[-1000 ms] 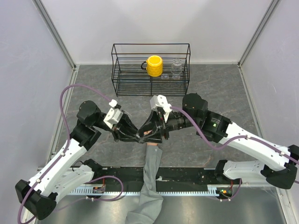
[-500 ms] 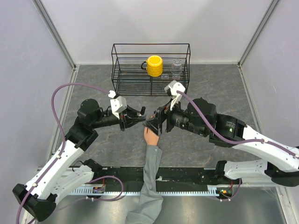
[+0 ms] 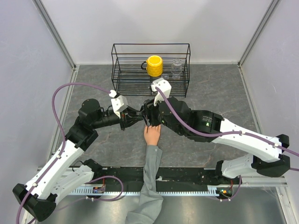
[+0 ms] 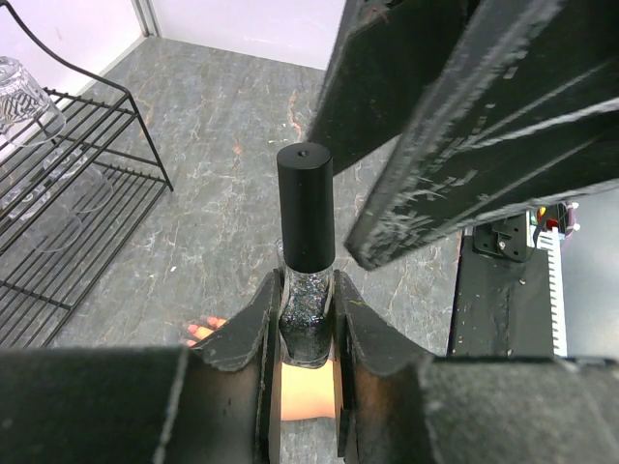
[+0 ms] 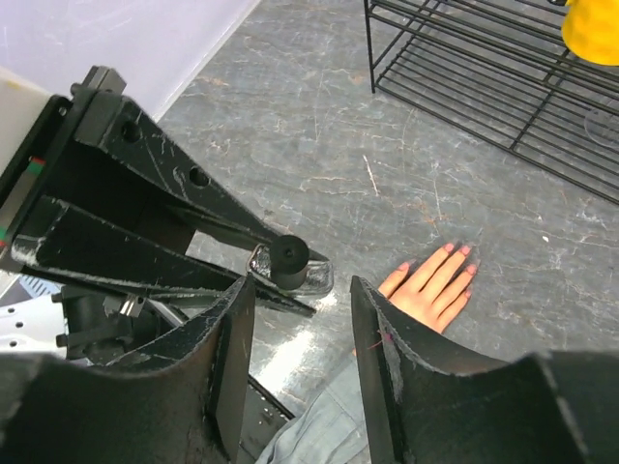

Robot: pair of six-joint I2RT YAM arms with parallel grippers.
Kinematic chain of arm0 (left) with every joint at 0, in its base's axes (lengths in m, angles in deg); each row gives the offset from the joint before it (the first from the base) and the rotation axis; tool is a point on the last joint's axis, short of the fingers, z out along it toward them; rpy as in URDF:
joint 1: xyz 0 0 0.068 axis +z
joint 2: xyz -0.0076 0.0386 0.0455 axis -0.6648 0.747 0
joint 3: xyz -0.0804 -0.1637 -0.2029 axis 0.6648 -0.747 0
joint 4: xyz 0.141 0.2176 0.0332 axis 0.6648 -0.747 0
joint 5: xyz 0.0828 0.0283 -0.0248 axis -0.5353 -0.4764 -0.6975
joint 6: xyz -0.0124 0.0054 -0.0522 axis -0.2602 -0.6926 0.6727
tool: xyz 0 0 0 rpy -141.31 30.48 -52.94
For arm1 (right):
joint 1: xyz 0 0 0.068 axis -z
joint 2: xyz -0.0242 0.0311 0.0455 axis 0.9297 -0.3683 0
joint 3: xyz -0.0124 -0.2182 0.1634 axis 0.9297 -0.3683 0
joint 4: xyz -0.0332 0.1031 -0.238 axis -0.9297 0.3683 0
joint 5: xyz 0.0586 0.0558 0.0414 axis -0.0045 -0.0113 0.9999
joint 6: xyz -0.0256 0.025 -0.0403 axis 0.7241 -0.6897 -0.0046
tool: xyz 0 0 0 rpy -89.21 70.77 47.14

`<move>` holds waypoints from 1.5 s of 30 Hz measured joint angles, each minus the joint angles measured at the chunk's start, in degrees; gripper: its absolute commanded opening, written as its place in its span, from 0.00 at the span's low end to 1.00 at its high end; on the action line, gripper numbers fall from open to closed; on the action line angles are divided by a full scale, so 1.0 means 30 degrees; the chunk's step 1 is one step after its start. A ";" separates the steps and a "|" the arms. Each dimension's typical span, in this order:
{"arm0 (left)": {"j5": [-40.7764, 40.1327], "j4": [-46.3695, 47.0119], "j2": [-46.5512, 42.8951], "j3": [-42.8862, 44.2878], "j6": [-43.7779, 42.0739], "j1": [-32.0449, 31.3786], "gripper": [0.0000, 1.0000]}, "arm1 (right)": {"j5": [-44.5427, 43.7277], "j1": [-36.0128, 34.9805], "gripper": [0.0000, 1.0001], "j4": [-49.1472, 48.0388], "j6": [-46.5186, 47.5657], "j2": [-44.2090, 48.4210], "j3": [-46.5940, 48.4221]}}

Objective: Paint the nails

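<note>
In the top view the right gripper (image 3: 149,118) covers the fingertips of the mannequin hand (image 3: 152,136), so the nails (image 5: 464,250) are out of sight there. The right wrist view shows them only as tiny pinkish tips. The grey sleeve (image 3: 150,179) passes the near edge of the worktop (image 3: 93,88) and is cut by the picture's bottom. In the left wrist view the left gripper (image 4: 306,290) hides most of the hand. The right wrist view's top right corner cuts the yellow mug (image 5: 592,29).

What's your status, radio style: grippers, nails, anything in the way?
Left gripper shut on polish bottle, cap on. Right gripper open beside the cap. Hand flat on table, nails exposed. Rack behind, not in the way.
</note>
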 measured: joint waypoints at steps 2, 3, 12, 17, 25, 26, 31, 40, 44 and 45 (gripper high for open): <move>0.0007 0.0000 0.0000 0.0000 0.0000 0.0000 0.02 | -0.0095 0.0007 0.48 0.0051 0.0044 -0.0095 0.0138; 0.0007 0.0000 0.0000 0.0000 -0.0007 0.0000 0.02 | -0.0117 0.0007 0.47 0.0073 0.0058 -0.0124 0.0233; 0.0036 0.0000 -0.0007 0.0000 -0.0007 0.0000 0.02 | -0.0066 0.0007 0.43 0.0109 0.0066 -0.0233 0.0699; 0.0036 -0.0007 -0.0007 0.0000 -0.0007 0.0000 0.02 | 0.0036 0.0007 0.41 0.0102 0.0066 -0.0619 0.0794; 0.0058 -0.0007 -0.0007 0.0000 -0.0015 0.0000 0.02 | 0.0357 0.0007 0.28 0.0109 0.0153 -0.1027 0.0794; 0.0066 -0.0007 -0.0015 0.0000 -0.0007 0.0000 0.02 | 0.0357 0.0007 0.25 0.0109 0.0189 -0.1027 0.0794; 0.0087 -0.0022 -0.0044 0.0029 -0.0015 0.0007 0.02 | 0.0189 0.0015 0.03 0.0117 0.0364 -0.1020 0.0794; 0.1173 -0.0036 -0.0015 0.0036 -0.0168 0.0109 0.02 | 0.0517 -0.0029 0.00 -0.0109 0.1749 -0.0619 0.0423; 0.3373 -0.0102 0.0000 0.0131 -0.0444 0.0175 0.02 | 0.2718 -0.0066 0.00 -0.0947 0.3752 0.0714 -0.0860; 0.3898 -0.0080 0.0000 0.0153 -0.0466 0.0175 0.02 | 0.3424 -0.0066 0.00 -0.1217 0.4277 0.1144 -0.1224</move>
